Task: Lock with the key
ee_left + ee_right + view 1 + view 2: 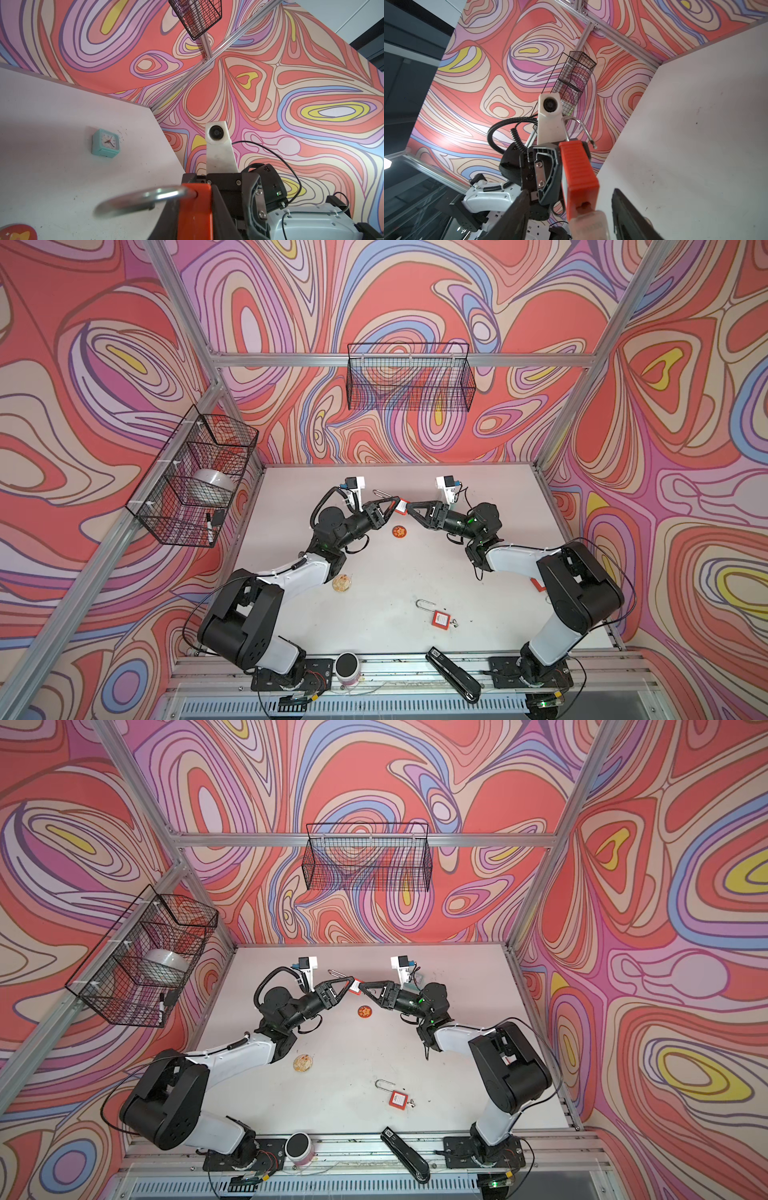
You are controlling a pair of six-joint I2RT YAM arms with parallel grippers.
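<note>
A red padlock point(400, 506) point(354, 987) hangs in the air over the back middle of the table, with my left gripper point(395, 502) point(350, 982) shut on its body. In the left wrist view its orange-red body point(195, 214) sits between the dark fingers and the steel shackle point(145, 197) sticks out. In the right wrist view the shackle point(582, 127) stands open with one end free. A blurred key point(588, 224) sits in the keyhole of the padlock point(578, 170). My right gripper point(571, 193) point(410, 506) is open, one finger on each side of the key, not touching it.
A second red padlock point(439, 619) with a key lies on the table near the front. A red disc point(400, 531), a beige disc point(342, 583), a black stapler point(453, 674), a pink-based can point(347, 668) and a teal clock point(106, 142) are around. Wire baskets point(409, 377) point(195, 477) hang on the walls.
</note>
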